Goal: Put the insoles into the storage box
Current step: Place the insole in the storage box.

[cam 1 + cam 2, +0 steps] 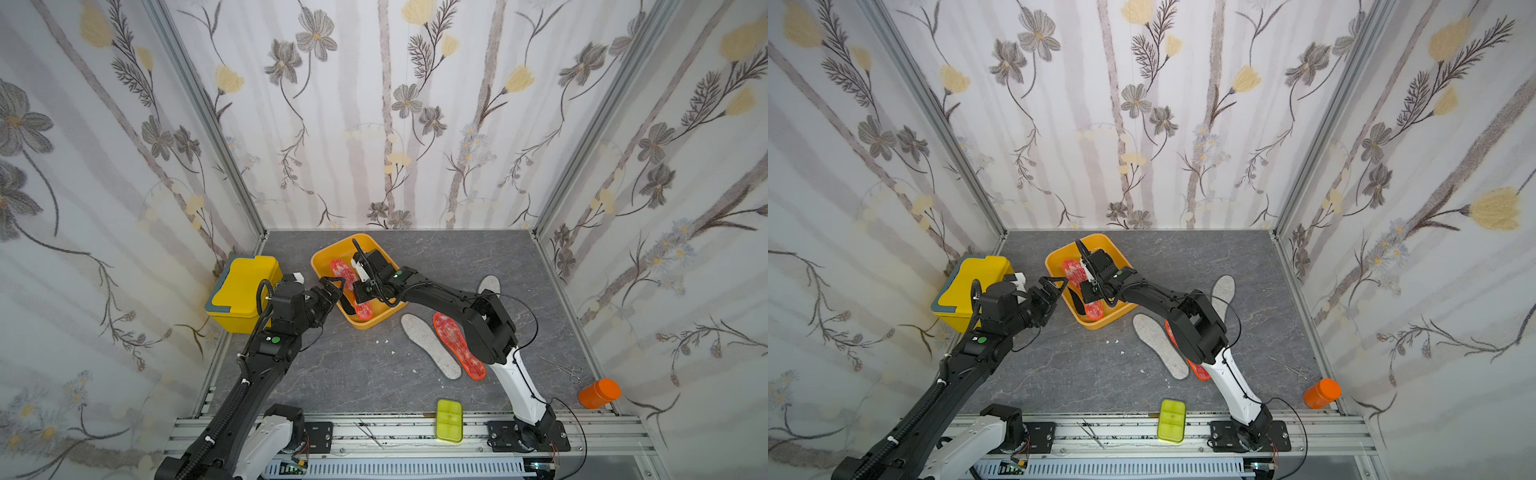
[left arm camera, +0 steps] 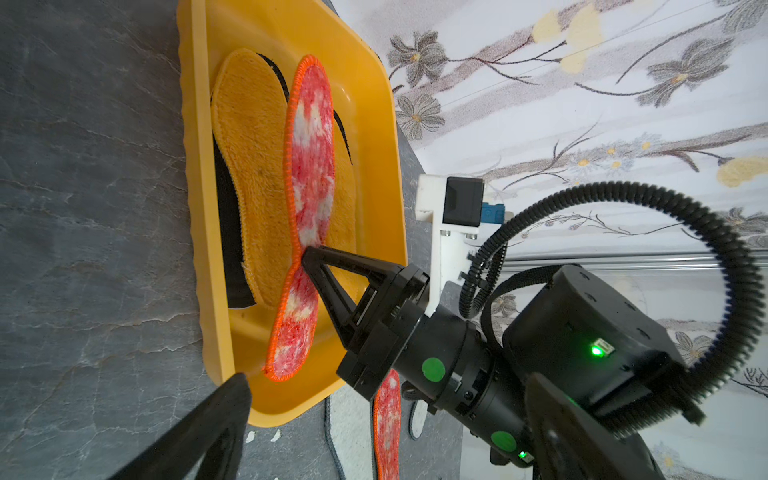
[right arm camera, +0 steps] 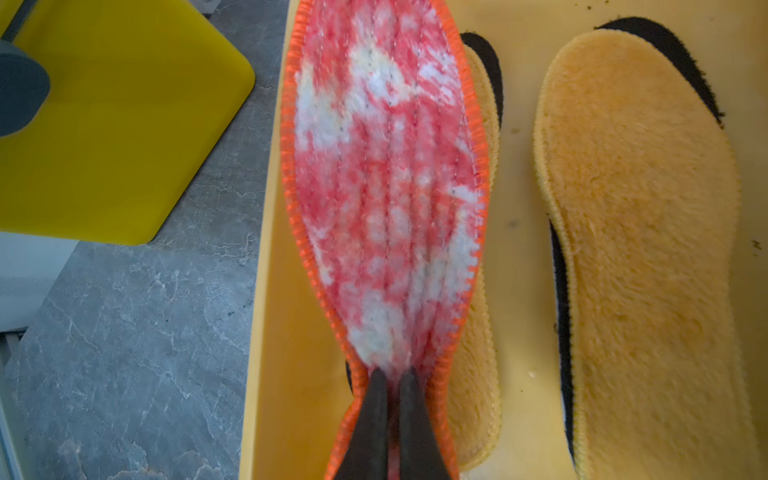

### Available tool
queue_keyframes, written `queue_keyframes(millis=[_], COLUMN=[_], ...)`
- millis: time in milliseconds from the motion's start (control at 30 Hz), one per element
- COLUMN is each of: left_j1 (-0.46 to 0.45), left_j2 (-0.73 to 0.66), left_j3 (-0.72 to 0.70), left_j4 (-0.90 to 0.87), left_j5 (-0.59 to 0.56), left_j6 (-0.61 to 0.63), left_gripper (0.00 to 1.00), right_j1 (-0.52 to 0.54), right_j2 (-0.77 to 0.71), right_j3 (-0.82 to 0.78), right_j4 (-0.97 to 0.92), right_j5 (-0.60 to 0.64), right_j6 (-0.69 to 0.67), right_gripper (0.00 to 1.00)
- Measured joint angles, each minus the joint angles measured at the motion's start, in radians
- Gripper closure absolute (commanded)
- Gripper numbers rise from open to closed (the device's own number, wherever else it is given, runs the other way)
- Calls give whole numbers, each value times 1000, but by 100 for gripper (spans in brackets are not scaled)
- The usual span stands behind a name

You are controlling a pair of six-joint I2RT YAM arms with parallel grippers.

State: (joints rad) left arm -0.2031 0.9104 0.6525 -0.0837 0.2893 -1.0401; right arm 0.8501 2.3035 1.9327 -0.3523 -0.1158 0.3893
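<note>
The right gripper (image 3: 392, 376) is pinching a red-orange mottled insole (image 3: 382, 187) at its waist, jaws closed on the bunched fabric. It is holding the insole inside the storage box (image 1: 319, 259), over the orange-yellow insoles (image 3: 644, 249) (one is half covered). Beneath them, black insoles (image 3: 685, 58) are showing only as slivers, seemingly two. The left gripper (image 1: 334, 291) is hovering spread wide and empty just beside the box. On the table (image 1: 332, 374), the right arm (image 1: 440, 295) is hiding most of one grey-white felt insole (image 1: 489, 284) and part of the other mottled insole (image 1: 455, 347). A second felt insole (image 1: 428, 345) is lying uncovered.
</note>
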Motion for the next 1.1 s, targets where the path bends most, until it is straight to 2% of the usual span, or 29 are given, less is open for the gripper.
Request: queue_keyframes(millis=[933,1100], left_j1=[0,0], left_j2=[-8,-7], left_j3=[0,0], left_j4=[-2,-2], left_j5=[-1,-1], left_j6=[0,0], left_gripper=[0,0], right_j1=[13,13], right_j2=[68,80], right_j3=[0,0], right_j4=[60,71], right_j5=[55,55], right_j6=[-25,-25], right_gripper=[100,93])
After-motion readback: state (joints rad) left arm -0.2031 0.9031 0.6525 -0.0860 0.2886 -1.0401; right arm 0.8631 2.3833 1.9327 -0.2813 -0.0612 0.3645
